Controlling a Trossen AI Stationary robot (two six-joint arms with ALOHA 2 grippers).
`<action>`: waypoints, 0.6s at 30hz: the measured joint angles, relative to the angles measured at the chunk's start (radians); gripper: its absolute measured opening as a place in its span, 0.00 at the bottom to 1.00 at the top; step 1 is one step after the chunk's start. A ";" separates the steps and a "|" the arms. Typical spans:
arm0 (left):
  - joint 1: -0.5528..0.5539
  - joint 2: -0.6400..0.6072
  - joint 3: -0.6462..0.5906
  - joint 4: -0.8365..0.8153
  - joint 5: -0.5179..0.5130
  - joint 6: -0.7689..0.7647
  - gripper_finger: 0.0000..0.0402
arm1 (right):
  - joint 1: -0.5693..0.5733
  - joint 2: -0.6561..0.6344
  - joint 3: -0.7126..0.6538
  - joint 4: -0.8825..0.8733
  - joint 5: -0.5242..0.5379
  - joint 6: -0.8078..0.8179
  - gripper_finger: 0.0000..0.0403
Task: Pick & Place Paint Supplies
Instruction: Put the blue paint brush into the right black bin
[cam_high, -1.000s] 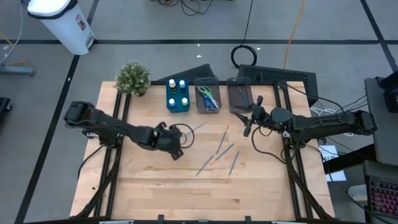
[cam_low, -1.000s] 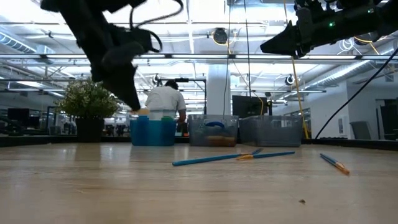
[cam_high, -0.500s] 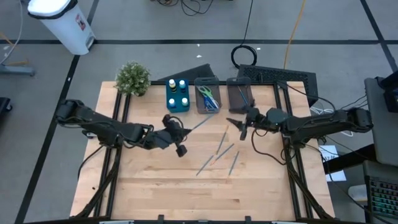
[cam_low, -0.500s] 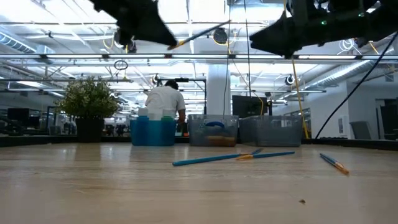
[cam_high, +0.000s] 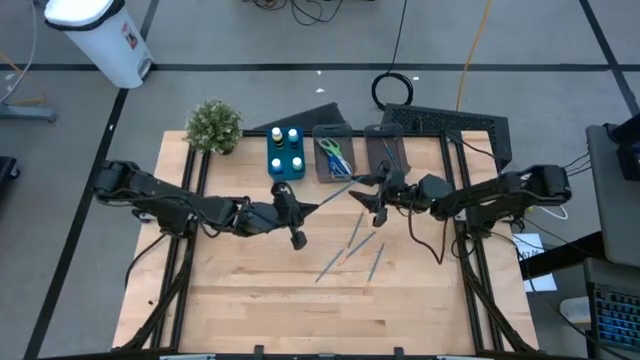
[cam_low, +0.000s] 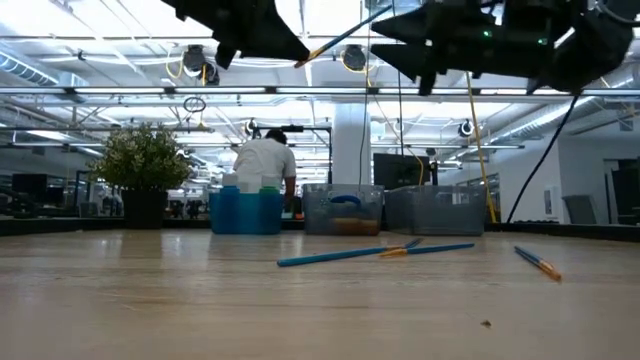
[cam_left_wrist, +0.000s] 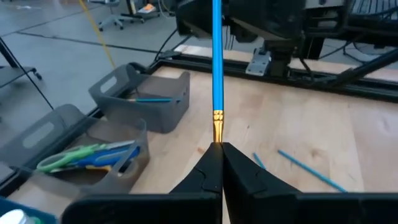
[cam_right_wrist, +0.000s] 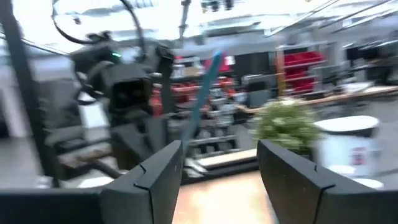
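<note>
A thin blue brush (cam_left_wrist: 217, 62) with a gold ferrule is lifted high over the table's middle, with my left gripper (cam_left_wrist: 221, 149) shut on it. In the high view the left gripper (cam_high: 298, 210) points toward the table's right, and the brush (cam_high: 330, 193) slants on toward my right gripper (cam_high: 368, 198). The right gripper (cam_right_wrist: 219, 149) stands open facing the brush's free end (cam_low: 385, 12), which lies just short of its fingers. Several more brushes (cam_high: 357, 228) lie flat on the table. My left gripper pinches the brush at the ferrule end (cam_left_wrist: 218, 138) between its two shut fingers. The fingers come nearly level from the table's left and lie along the brush. The brush sticks straight out past the fingertips, clear of the table, slanting slightly up.
At the far edge stand a blue bin with bottles (cam_high: 286, 153), a grey bin with scissors (cam_high: 333, 157) and a grey bin with brushes (cam_high: 385, 155). A potted plant (cam_high: 213, 125) is at the far left. A person stands beyond the table (cam_low: 266, 160).
My left gripper has risen from near the table and tipped from pointing down to nearly level, carrying the brush up clear of the table and turning it toward the table's right. My right gripper has moved toward the table's left, opening wider as it nears the brush's free end.
</note>
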 joint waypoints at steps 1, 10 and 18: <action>0.002 0.004 0.001 0.007 0.000 0.000 0.00 | -0.002 0.015 0.016 0.001 -0.027 0.022 0.49; 0.013 0.022 0.001 0.000 0.005 0.000 0.00 | 0.000 0.108 0.092 -0.002 -0.099 0.058 0.48; 0.017 0.021 0.001 0.001 -0.022 0.007 0.00 | -0.002 0.120 0.092 0.033 -0.099 0.058 0.18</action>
